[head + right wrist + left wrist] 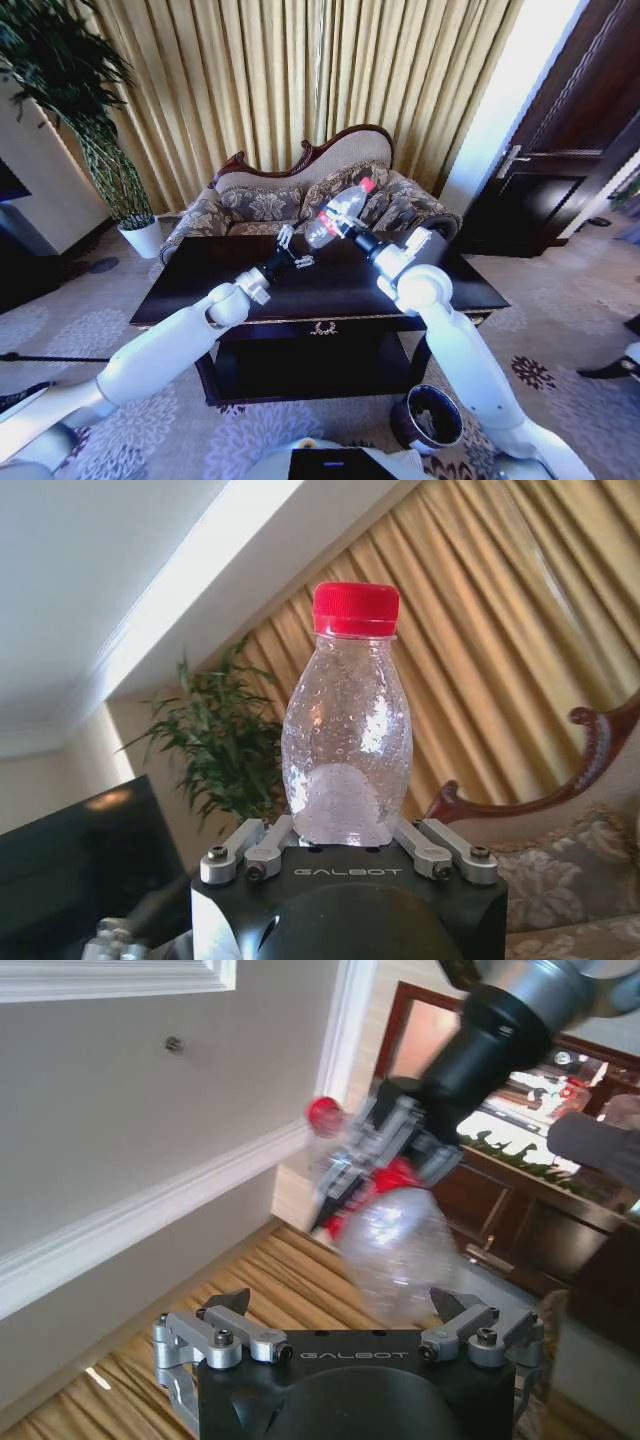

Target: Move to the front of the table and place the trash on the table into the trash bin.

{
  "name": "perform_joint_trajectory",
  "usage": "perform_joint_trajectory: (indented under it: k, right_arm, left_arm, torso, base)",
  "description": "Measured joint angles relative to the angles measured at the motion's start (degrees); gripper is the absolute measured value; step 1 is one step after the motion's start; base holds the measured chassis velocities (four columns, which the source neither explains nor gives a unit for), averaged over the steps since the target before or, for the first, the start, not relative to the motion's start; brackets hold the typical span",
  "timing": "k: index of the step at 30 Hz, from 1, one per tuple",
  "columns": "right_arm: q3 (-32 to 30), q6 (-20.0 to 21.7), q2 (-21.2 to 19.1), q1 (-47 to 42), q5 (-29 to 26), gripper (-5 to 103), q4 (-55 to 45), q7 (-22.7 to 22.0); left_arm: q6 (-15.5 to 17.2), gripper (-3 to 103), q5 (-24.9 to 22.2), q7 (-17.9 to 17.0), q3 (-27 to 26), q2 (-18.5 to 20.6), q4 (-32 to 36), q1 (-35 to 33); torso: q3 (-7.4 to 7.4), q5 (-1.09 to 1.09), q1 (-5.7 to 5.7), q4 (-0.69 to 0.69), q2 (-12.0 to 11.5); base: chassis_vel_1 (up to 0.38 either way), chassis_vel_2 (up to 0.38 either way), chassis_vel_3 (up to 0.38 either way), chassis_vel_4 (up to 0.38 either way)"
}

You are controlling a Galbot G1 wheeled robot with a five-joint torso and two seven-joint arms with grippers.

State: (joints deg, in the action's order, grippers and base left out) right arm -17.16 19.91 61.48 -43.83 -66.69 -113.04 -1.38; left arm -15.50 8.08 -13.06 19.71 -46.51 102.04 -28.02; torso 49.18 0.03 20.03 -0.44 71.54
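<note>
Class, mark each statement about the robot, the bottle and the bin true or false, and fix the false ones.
1. The right gripper is shut on the bottle. True.
2. The bottle's cap is blue. False: it is red.
3. The left gripper holds a wrapper. False: it is open and holds nothing.
4. The bin stands on the floor by the table. True.
5. The bottle lies in the bin. False: it is held up above the table.
</note>
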Motion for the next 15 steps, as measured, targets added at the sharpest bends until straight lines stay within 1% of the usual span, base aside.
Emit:
perform_joint_trajectory:
  k: [1,4,6,7,8,10,11,12,13,15]
  right_arm:
    - [-0.8,0.0,-0.2,0.1,0.2,24,0.6,0.0]
    - [-1.8,0.0,-0.5,0.1,1.2,24,1.3,0.0]
    - [-2.8,0.0,-0.8,-0.3,2.5,24,1.7,0.1]
    - [-3.4,0.0,-0.8,-0.7,3.6,24,1.9,0.5]
    - [-3.4,0.0,-0.8,-0.7,3.6,24,1.9,0.5]
    - [-4.0,-0.1,-0.9,-1.2,6.0,24,2.2,1.0]
    - [-4.5,-0.7,-0.9,-1.8,9.6,24,2.4,1.3]
    - [-4.5,-0.7,-0.9,-1.8,9.6,24,2.4,1.3]
    - [-4.9,-1.1,-1.0,-2.4,12.1,24,2.5,1.4]
    - [-5.7,-1.7,-1.2,-3.4,15.6,24,2.4,1.4]
  left_arm:
    - [0.0,99,-0.1,-0.6,-0.4,0.0,0.0,-0.2]
    - [0.3,100,-0.8,-1.1,-1.6,0.2,0.0,-0.7]
    - [1.3,100,-2.3,-1.9,-3.2,0.3,0.3,-1.3]
    - [2.3,100,-3.8,-2.3,-4.0,0.3,0.4,-1.6]
    - [2.3,100,-3.8,-2.3,-4.0,0.3,0.4,-1.6]
    - [4.3,100,-7.0,-3.4,-4.9,0.1,0.5,-1.8]
    - [7.0,100,-11.9,-4.6,-6.3,-0.2,0.9,-1.7]
    - [7.0,100,-11.9,-4.6,-6.3,-0.2,0.9,-1.7]
    - [9.0,100,-15.8,-5.3,-7.6,-0.4,1.2,-1.7]
    - [12.1,100,-21.8,-6.1,-10.8,-0.6,1.9,-1.9]
  torso:
    - [0.0,-0.03,0.0,0.02,0.0]
    - [0.0,-0.03,0.0,0.01,0.0]
    - [0.0,-0.03,0.0,0.02,0.0]
    - [0.0,-0.03,0.0,0.02,0.0]
    - [0.0,-0.03,0.0,0.02,0.0]
    - [0.0,-0.04,0.0,0.02,0.0]
    - [0.0,-0.03,0.0,0.01,0.0]
    - [0.0,-0.03,0.0,0.01,0.0]
    - [0.0,-0.04,0.0,0.01,0.0]
    - [0.0,-0.03,0.0,0.0,0.0]
  base:
    - [0.0,0.0,0.0,0.0]
    - [0.0,0.0,0.0,0.0]
    - [0.0,0.0,0.0,0.0]
    - [0.0,0.0,0.0,0.0]
    - [0.0,0.0,0.0,0.0]
    - [0.0,0.0,0.0,0.0]
    - [0.0,0.0,0.0,0.0]
    - [0.0,0.0,0.0,0.0]
    - [0.0,0.0,0.0,0.0]
    - [0.0,0.0,0.0,0.0]
